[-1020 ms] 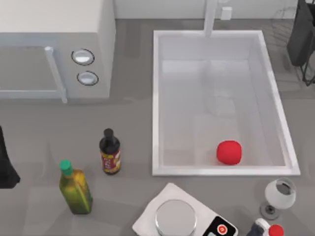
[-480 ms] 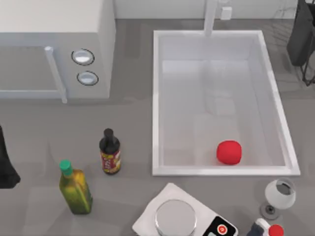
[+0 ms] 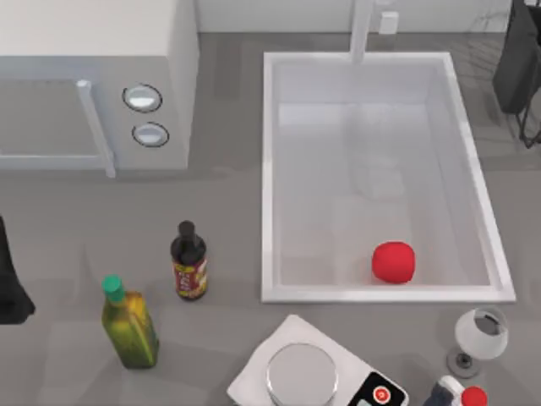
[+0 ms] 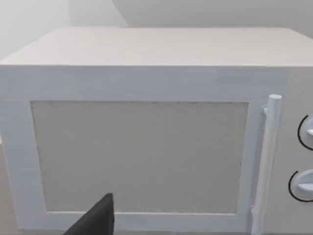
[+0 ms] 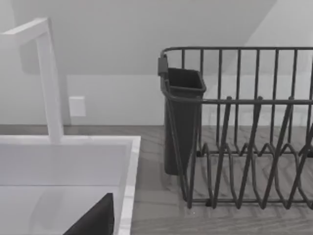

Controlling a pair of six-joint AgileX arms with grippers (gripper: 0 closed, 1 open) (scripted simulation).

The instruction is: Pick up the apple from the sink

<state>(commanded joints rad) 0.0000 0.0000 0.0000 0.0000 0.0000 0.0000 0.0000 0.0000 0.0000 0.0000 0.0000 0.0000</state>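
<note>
The apple [image 3: 394, 262], a smooth bright-red ball, lies on the pale bottom of the white sink [image 3: 267, 169], near its front right corner. The sink's white faucet [image 3: 362, 30] rises at the back rim. Parked at the table's left edge, far from the sink, is my left arm [image 3: 10, 283]. Its wrist view faces the microwave [image 4: 137, 147]. My right arm [image 3: 517, 68] is out of the top view. The right wrist view takes in the sink's corner [image 5: 128, 196] and the faucet [image 5: 49, 83].
A white microwave [image 3: 93, 85] fills the back left. A dark sauce bottle [image 3: 188, 262] and a green-capped oil bottle [image 3: 128, 323] stand left of the sink. In front are a kitchen scale [image 3: 304, 372], a wine glass [image 3: 480, 334] and a red-capped bottle [image 3: 469, 396]. A dark dish rack [image 5: 244, 147] stands back right.
</note>
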